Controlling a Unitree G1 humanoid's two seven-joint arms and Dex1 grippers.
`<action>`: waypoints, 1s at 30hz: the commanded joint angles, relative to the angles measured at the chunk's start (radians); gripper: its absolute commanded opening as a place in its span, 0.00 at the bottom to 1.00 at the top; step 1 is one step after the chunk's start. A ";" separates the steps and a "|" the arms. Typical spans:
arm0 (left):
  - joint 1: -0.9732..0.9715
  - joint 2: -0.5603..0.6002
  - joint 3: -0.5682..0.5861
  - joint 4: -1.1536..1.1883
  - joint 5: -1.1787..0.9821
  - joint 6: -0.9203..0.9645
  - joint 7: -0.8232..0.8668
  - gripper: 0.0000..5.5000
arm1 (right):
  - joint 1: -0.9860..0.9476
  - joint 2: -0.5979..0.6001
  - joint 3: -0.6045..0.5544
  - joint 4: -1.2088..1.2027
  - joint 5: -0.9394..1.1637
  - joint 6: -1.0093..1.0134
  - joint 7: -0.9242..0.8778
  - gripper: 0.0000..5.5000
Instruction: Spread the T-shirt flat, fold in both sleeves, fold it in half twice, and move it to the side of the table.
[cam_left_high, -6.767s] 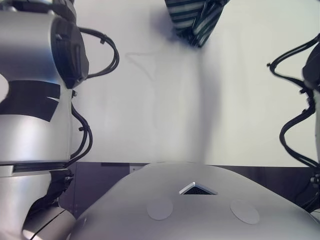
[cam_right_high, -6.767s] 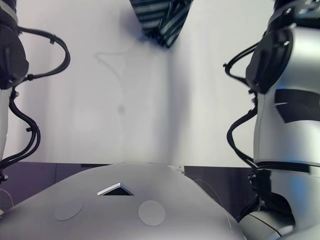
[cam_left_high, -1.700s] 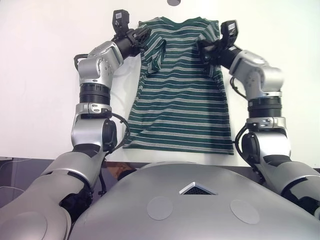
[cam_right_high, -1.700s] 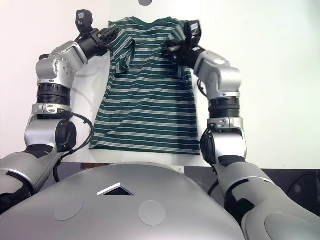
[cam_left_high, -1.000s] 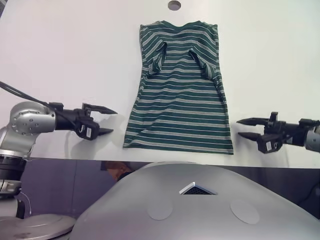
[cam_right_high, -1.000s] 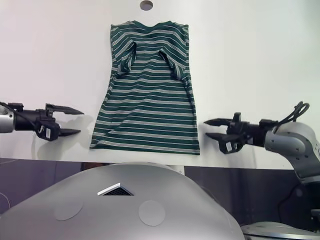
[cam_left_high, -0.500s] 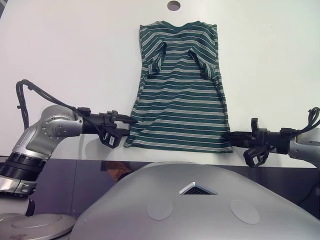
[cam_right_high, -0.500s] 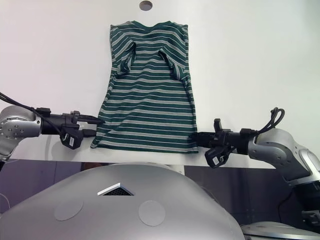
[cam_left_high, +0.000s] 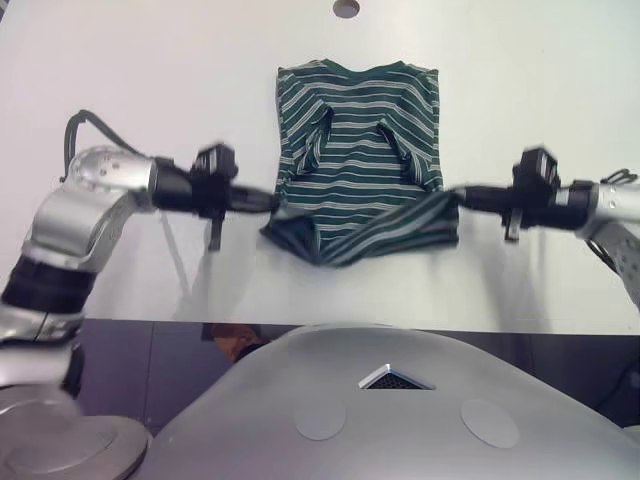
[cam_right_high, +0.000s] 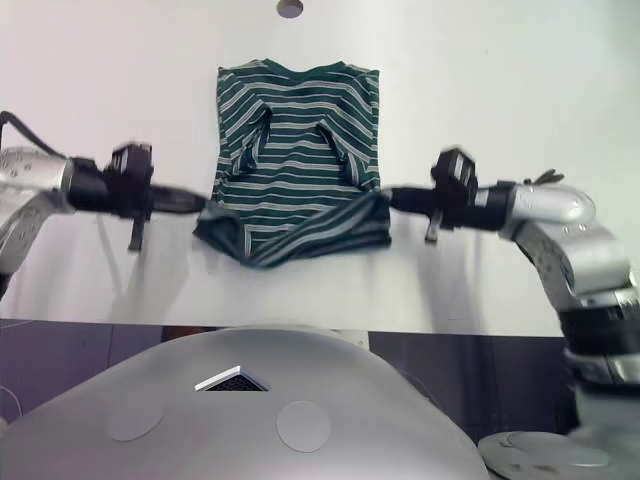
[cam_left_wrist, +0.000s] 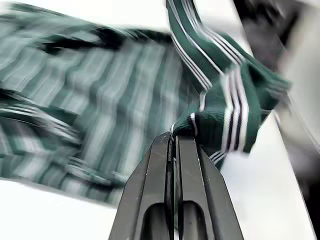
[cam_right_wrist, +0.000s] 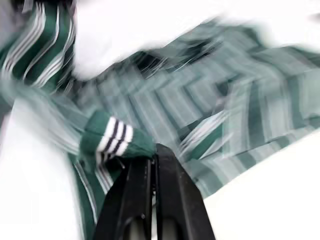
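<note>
The T-shirt (cam_left_high: 358, 130) lies in the upper centre of the left eye view on the white surface (cam_left_high: 150, 80). Its long axis runs up the frame, collar (cam_left_high: 357, 68) at the top, and both sleeves (cam_left_high: 318, 130) are already turned in over the chest. The left tool (cam_left_high: 270, 203) comes in from the left of the frame and the right tool (cam_left_high: 452, 197) from the right. Each is pressed together on one corner of the hem (cam_left_high: 350, 240) (the wrist views show striped cloth bunched at the closed tips). Between them the hem sags in a shallow curve, lifted off the surface, roughly level with the shirt's middle. What the first half-fold turns on, I judge, is that the collar lies straight up the frame from both tools, equally far from each. The two corners should therefore travel together along the long axis and land on the shoulders, keeping the hem taut and square to the stripes.
</note>
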 joint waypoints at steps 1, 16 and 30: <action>-0.233 -0.203 0.081 0.342 0.009 0.104 0.175 0.01 | -0.321 0.181 -0.029 0.373 -0.008 0.155 -0.098 0.00; -0.564 -0.486 0.242 1.168 0.318 -0.258 0.535 0.13 | -0.721 0.463 -0.127 1.127 -0.339 -0.136 -0.287 0.11; -0.187 -0.440 -0.077 0.278 0.419 -0.258 0.171 0.00 | -0.758 0.550 -0.167 1.179 -0.486 -0.360 -0.341 0.01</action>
